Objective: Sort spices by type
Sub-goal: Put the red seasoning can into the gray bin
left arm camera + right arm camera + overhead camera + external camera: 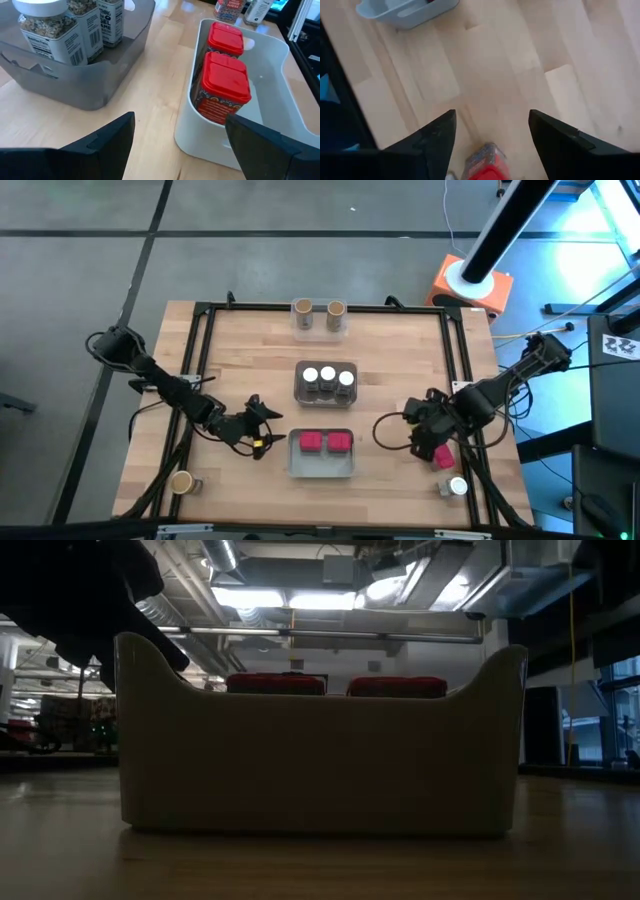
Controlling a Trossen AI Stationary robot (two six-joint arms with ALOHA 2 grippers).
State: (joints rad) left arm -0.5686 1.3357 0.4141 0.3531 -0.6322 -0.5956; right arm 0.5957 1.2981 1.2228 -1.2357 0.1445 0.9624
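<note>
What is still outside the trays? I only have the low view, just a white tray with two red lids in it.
Observer: A red-pink boxy tin sits loose at front right, by the open right pincer.
Operator: Anything else loose?
Observer: A tan-topped brown cylinder at the front left corner, and a white-lidded dark jar at the front right.
Operator: Where is the left pincer?
Observer: The left pincer is open, empty, beside the left side of the white plastic tray.

Red spice box (485, 164) cut off by frame edge; low view: tray (320, 755) hides table beyond.
</note>
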